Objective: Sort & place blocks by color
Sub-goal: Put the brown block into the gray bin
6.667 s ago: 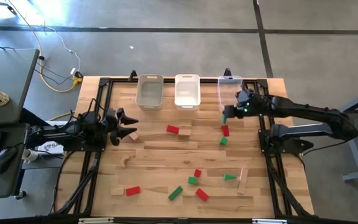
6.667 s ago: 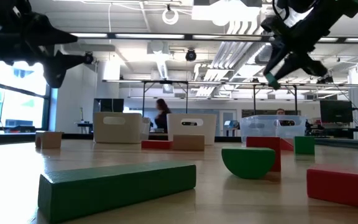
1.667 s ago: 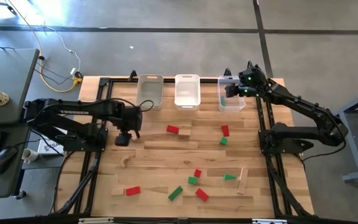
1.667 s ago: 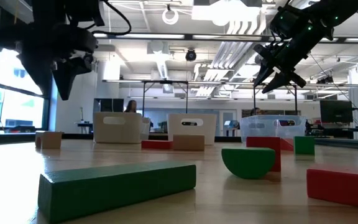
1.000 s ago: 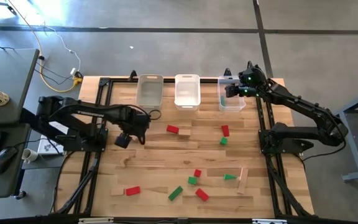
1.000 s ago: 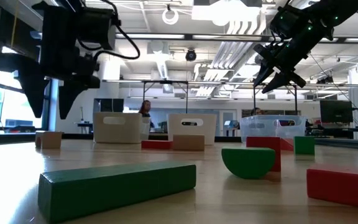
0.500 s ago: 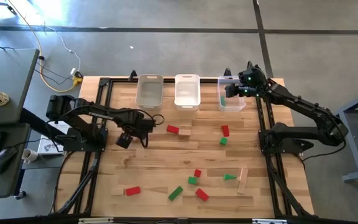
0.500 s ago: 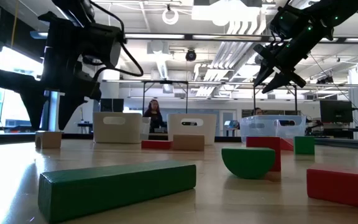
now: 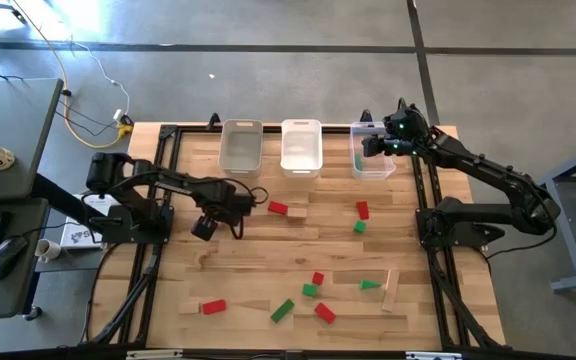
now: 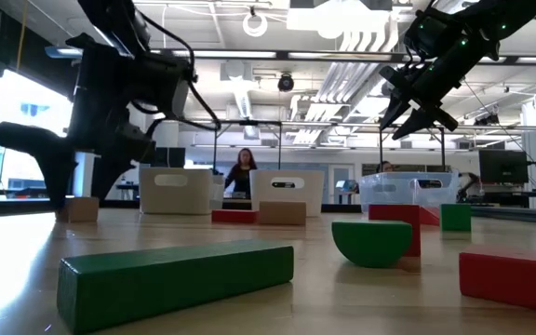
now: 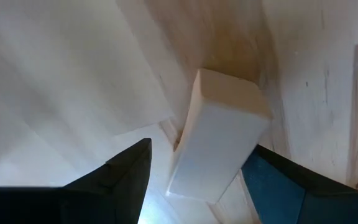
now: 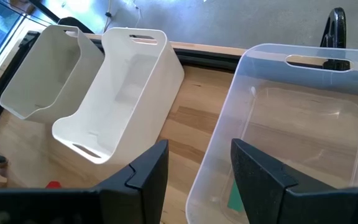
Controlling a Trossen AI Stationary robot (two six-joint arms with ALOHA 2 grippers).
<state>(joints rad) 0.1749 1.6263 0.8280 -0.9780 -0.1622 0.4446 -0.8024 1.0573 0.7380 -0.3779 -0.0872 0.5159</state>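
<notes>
Three bins (image 9: 301, 146) lined up along the far edge of the wooden surface (image 9: 268, 255). Left tool (image 9: 211, 226) down low at the surface's left part, fingers spread wide on either side of a plain wood block (image 11: 217, 138), seen close in the left wrist view; block lying on the surface between the fingers, contact with them not clear. Right tool (image 9: 370, 146) raised above the clear rightmost bin (image 12: 294, 130), fingers apart and holding nothing; one green block (image 12: 236, 196) lying inside that bin. Red block (image 9: 278, 209) and a plain one (image 9: 296, 213) side by side near the surface's middle, red (image 9: 362, 210) and green (image 9: 359, 227) blocks nearer the right arm. More red, green and plain blocks (image 9: 313, 290) scattered across the near half of the surface, among them a long green brick (image 10: 175, 279) closest to the low camera. Person (image 10: 242, 171) visible in the room beyond the bins.
</notes>
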